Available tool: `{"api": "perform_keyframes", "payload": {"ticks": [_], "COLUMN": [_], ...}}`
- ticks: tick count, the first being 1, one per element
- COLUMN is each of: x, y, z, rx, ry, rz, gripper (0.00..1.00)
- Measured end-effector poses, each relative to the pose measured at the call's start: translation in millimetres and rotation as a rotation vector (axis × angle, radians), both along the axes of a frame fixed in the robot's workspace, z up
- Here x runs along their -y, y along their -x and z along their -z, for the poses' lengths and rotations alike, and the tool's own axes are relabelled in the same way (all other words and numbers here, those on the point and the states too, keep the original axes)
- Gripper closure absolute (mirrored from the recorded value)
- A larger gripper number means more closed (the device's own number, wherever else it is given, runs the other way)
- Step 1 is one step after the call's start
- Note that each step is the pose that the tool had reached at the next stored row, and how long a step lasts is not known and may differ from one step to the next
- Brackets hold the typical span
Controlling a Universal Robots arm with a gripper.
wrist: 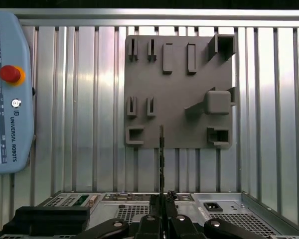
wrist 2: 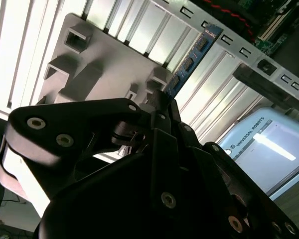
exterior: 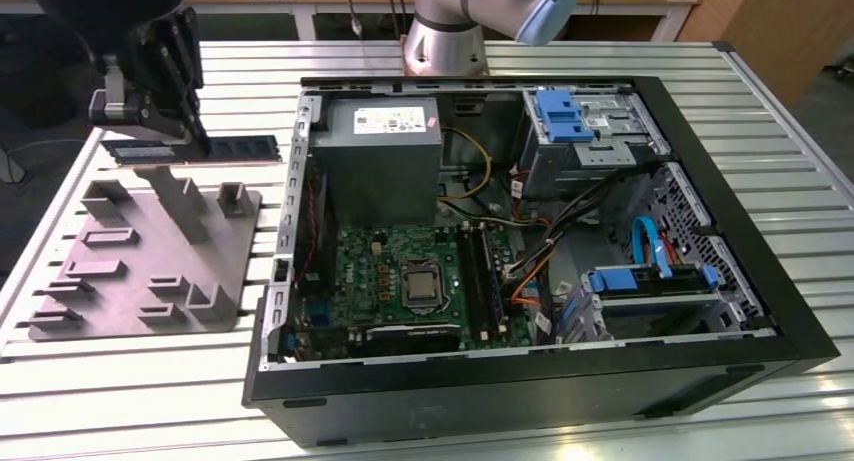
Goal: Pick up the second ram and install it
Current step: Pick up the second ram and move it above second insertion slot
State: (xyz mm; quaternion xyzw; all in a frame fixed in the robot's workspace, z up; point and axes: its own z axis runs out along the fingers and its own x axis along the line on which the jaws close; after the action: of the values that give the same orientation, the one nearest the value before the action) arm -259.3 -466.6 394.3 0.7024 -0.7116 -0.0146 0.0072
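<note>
Resting on the ribbed aluminium worktop (exterior: 120,381), an open black metal computer case (exterior: 747,311) fills the side toward the exterior view's right edge, its green motherboard (exterior: 380,281) exposed. A grey stepped plastic fixture (exterior: 134,271) lies flat near the opposite edge. Over it, the black gripper (exterior: 160,141) pinches the second ram (exterior: 240,148), a thin, flat dark-blue stick held level on its long edge.

Thin dark-blue ram stick (wrist 2: 192,59) has one end buried behind the black gripper (wrist 2: 162,107) in the second wrist view. Pale-blue tablet-like pendant (wrist: 7,94) gets chopped off by the first wrist view's edge.
</note>
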Motion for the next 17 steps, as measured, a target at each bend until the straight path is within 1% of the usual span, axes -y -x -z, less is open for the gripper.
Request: {"api": "perform_keyframes", "payload": {"ticks": [17], "x": [0.0], "y": [-44.7], "z": [0.0], "rx": [-0.0002], "ry": [0.0001], "rz": [0.0], "gripper": [0.86]}}
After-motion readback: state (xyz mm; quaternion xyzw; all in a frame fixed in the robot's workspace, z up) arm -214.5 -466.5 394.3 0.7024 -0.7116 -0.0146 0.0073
